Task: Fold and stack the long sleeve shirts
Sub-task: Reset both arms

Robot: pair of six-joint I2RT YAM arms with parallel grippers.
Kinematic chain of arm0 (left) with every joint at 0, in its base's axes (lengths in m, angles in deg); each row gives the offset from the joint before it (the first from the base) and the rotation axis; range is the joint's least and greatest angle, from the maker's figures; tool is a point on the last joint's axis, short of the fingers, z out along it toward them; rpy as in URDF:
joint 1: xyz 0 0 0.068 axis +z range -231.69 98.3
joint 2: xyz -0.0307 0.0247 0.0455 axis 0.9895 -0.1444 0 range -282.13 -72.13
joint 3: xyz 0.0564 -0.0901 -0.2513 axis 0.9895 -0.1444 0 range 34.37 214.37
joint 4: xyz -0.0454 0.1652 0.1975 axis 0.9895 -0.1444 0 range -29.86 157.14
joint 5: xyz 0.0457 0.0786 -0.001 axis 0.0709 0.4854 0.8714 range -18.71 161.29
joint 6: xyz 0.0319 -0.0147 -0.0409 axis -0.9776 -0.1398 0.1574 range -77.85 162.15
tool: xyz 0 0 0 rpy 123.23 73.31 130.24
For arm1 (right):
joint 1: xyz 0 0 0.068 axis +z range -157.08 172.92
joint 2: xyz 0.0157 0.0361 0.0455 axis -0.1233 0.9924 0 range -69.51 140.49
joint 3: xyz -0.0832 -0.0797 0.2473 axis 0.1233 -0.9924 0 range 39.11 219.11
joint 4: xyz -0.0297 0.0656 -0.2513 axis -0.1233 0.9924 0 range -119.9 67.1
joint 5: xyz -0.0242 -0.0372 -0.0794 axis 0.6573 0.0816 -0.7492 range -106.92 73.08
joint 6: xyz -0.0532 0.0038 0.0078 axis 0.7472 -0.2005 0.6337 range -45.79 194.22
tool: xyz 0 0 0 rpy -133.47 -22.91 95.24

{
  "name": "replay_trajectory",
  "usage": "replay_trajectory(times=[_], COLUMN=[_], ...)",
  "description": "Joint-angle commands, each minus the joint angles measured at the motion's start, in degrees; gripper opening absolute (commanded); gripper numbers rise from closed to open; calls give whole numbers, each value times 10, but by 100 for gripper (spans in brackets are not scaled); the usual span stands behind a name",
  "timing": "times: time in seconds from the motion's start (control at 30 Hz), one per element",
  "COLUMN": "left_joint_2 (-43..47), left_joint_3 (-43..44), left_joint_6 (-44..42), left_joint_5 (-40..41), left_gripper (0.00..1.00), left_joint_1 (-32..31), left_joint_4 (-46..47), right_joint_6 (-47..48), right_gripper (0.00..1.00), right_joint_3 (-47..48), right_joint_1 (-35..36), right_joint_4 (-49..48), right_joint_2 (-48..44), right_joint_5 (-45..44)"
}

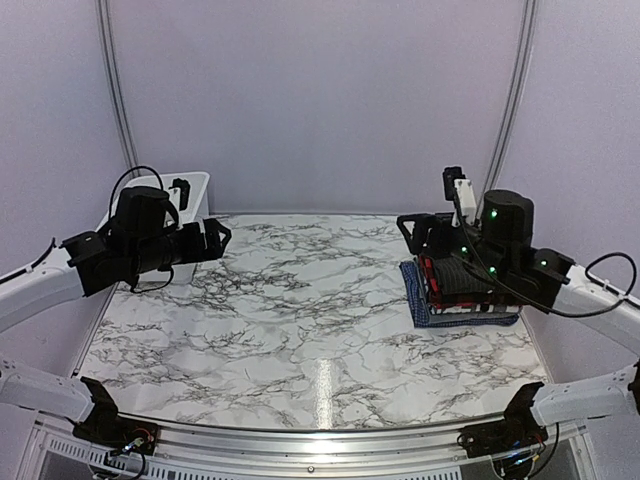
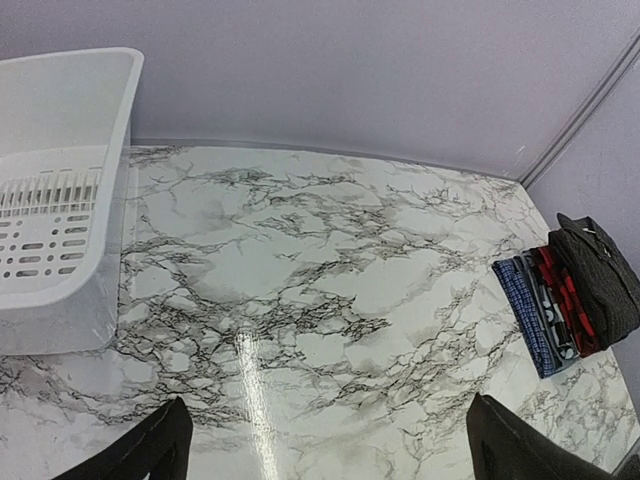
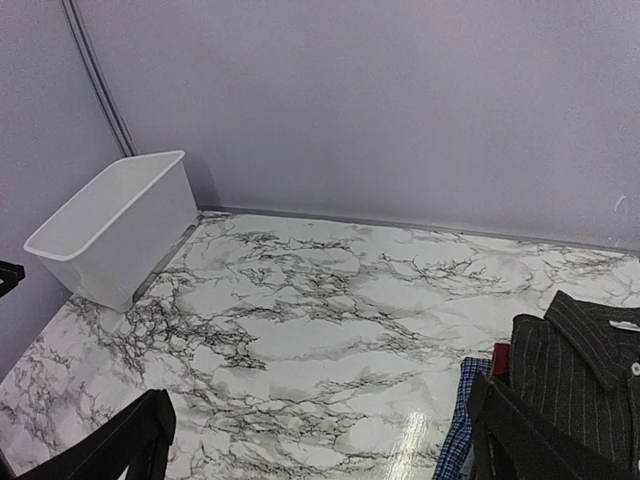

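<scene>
Folded long sleeve shirts lie in one stack (image 1: 458, 290) at the right of the marble table. The black pinstriped shirt (image 3: 585, 385) is on top, over a red-and-black plaid one (image 2: 572, 305), a greyish one and a blue checked one (image 2: 527, 310) at the bottom. My right gripper (image 1: 415, 232) is open and empty, held above the stack's far left corner; its fingertips (image 3: 135, 435) show at the bottom of the right wrist view. My left gripper (image 1: 218, 238) is open and empty, raised at the far left next to the bin; its fingertips (image 2: 150, 450) frame bare table.
A white plastic bin (image 1: 190, 192) stands at the far left corner, empty as far as the wrist views show (image 2: 60, 190) (image 3: 115, 225). Lilac walls close the back and sides. The marble table (image 1: 310, 310) spreads between the bin and the stack.
</scene>
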Motion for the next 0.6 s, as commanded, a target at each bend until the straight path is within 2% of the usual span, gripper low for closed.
replay_trajectory(times=[0.0, 0.2, 0.57], left_joint_2=[61, 105, 118], left_joint_3=[-44, -77, -84], left_joint_6=[-29, -24, -25], left_joint_5=[29, 39, 49], left_gripper=[99, 99, 99], left_joint_1=[2, 3, 2], left_joint_4=[17, 21, 33], right_joint_6=[10, 3, 15], right_gripper=[99, 99, 99], right_joint_3=[-27, -62, -59], right_joint_1=[2, 2, 2], right_joint_4=[7, 26, 31], right_joint_2=[-65, -120, -133], right_joint_5=[11, -2, -18])
